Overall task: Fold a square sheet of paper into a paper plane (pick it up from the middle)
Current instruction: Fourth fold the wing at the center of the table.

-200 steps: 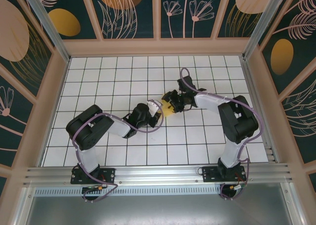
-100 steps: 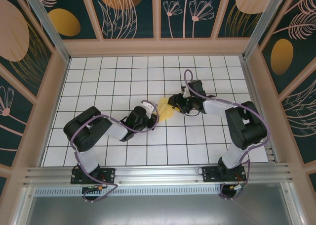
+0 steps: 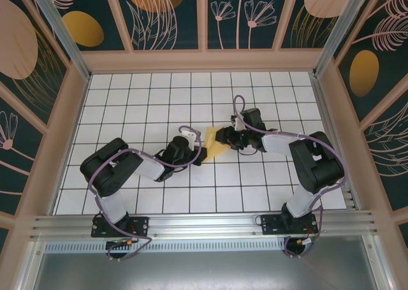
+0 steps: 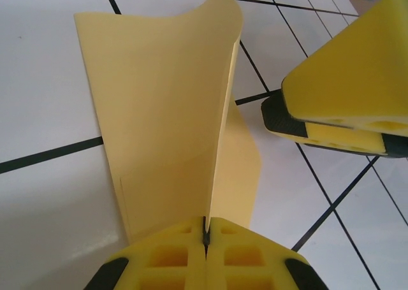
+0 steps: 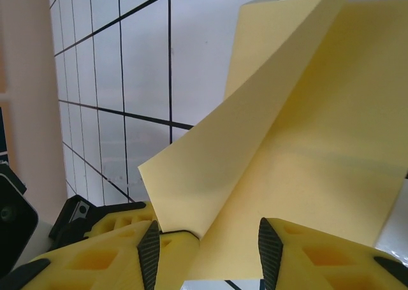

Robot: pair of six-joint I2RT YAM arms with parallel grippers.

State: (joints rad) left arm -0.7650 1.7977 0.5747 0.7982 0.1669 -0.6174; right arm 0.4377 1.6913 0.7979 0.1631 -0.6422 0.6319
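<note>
The square sheet of paper [image 3: 213, 145] is a yellow, creased shape near the middle of the table, folded along a centre ridge with flaps spreading to both sides. My left gripper [image 3: 198, 152] holds it from the left. In the left wrist view, the left gripper [image 4: 205, 231] is shut on the upright ridge of the sheet [image 4: 159, 124]. My right gripper [image 3: 225, 137] is at the sheet's right end. In the right wrist view, the right gripper [image 5: 208, 252] is open, its pads [image 5: 148, 252] well apart with a flap of the sheet [image 5: 287, 150] lying between them.
The white gridded tabletop [image 3: 153, 99] is walled by a wooden frame [image 3: 204, 60] at the back and sides. The right gripper's yellow fingers [image 4: 344, 92] sit close to the sheet in the left wrist view. A metal rail [image 3: 204, 223] runs along the near edge.
The right gripper has turned at the sheet and its jaws narrowed a little. More of the yellow paper shows. The left gripper stays clamped and has turned.
</note>
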